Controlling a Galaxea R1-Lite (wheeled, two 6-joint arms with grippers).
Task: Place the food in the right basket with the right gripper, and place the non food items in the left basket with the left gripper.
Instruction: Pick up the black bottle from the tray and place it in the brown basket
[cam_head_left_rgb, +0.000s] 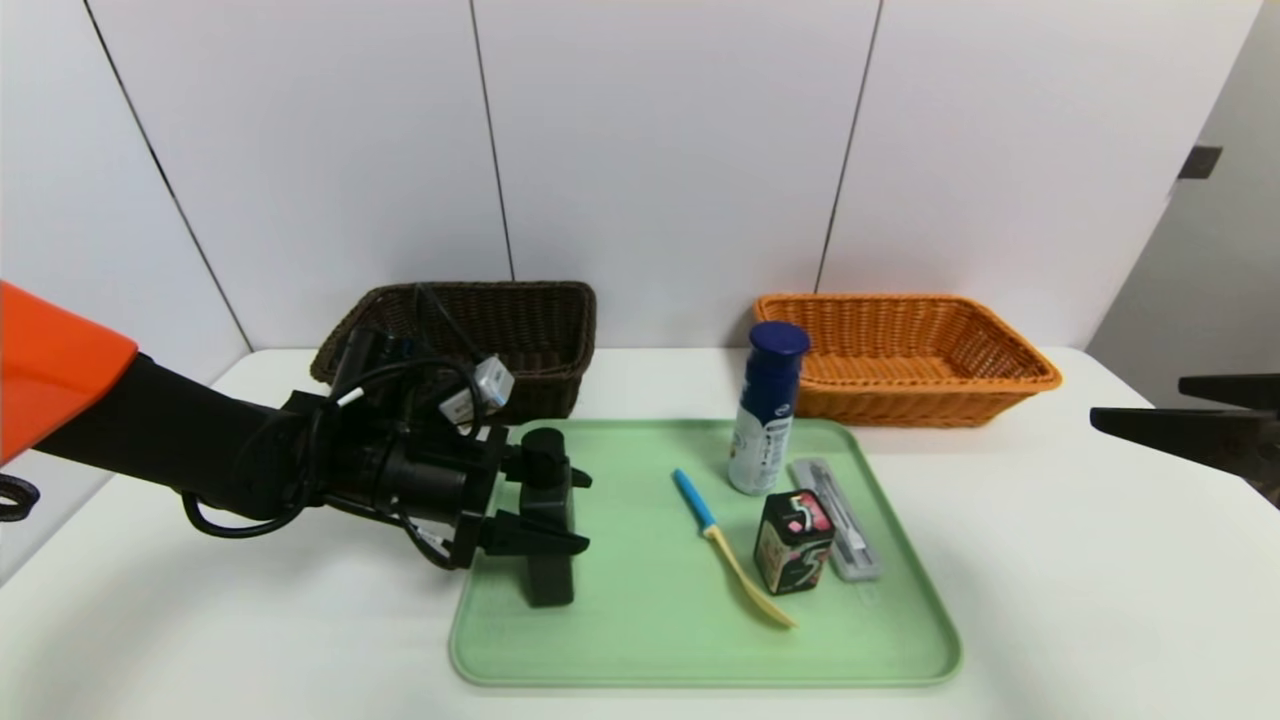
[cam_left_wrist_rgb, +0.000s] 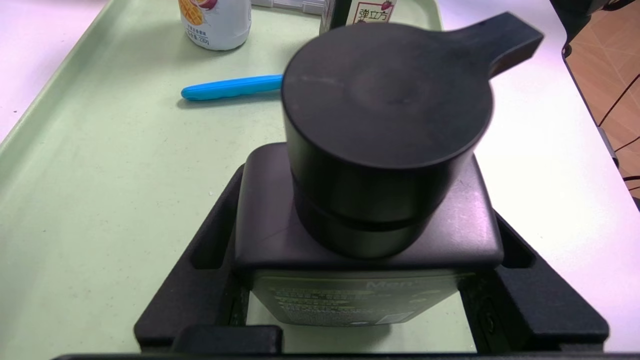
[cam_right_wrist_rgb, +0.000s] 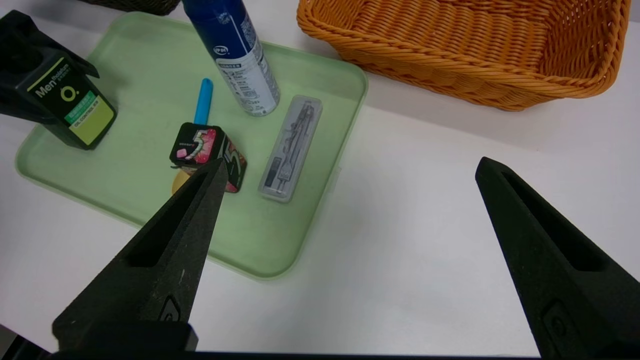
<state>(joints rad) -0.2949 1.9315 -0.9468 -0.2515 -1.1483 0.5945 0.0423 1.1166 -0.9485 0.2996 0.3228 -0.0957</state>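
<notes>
On the green tray (cam_head_left_rgb: 640, 640), the black square bottle (cam_head_left_rgb: 548, 520) stands upright between the left claw (cam_head_left_rgb: 545, 510) fingers, which hug its sides. Right claw (cam_right_wrist_rgb: 345, 240) hangs wide open, empty, beside the tray.

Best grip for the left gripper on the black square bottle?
Take the black square bottle across its flat side faces, just under the round cap, coming in level from the robot's left. It stands upright on the green tray, and the left gripper already straddles the body there.
</notes>
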